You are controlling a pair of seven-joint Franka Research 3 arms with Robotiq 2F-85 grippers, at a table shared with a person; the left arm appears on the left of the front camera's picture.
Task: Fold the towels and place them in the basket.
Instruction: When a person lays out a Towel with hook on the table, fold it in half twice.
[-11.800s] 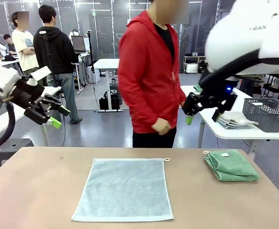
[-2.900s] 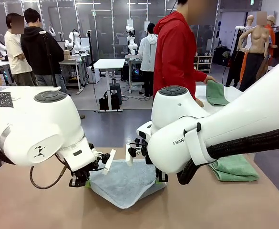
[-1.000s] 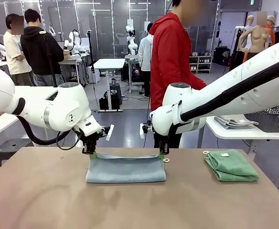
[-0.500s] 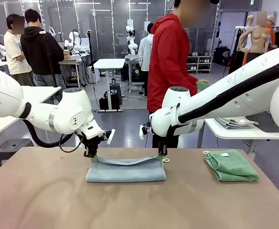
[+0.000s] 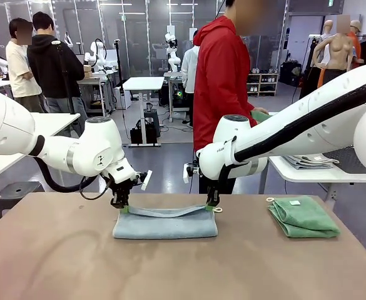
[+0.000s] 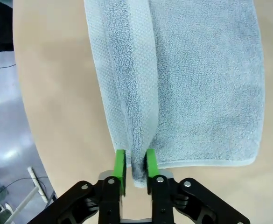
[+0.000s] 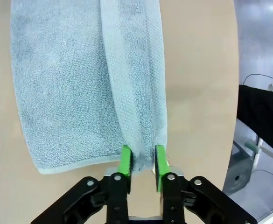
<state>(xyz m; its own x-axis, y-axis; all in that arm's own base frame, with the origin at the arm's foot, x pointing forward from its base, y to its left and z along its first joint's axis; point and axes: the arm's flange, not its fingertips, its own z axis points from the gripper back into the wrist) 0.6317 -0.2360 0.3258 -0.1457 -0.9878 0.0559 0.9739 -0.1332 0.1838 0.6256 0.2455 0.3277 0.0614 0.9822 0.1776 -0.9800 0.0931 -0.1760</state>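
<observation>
Blue-grey terry marks the blue towel [image 5: 165, 224], which lies folded in half as a long band at the middle of the bench [image 5: 57, 262], its rounded fold toward 6 o'clock and its open edges toward 12. The left pincer [image 5: 122, 208] points straight down at the band's 10 o'clock corner. The right pincer [image 5: 211, 205] points down at the 2 o'clock corner, just beside a small white loop [image 5: 218, 210]. The upper layer's hem rises a little to each pincer and sags between them, clear of the layer below. In the left wrist view the green pads [image 6: 120, 163] stand a little apart with the towel's corner between them, the cloth narrower than the gap. The right wrist view shows the same at the other corner. Whether either pincer truly squeezes the cloth or only straddles it, I cannot tell. The green towel [image 5: 305, 219] sits folded at 3 o'clock from the blue one, well apart from it, with a white tag [image 5: 295, 202] on top. A person [image 5: 220, 81] in a red jacket stands at 12 o'clock beyond the bench.
</observation>
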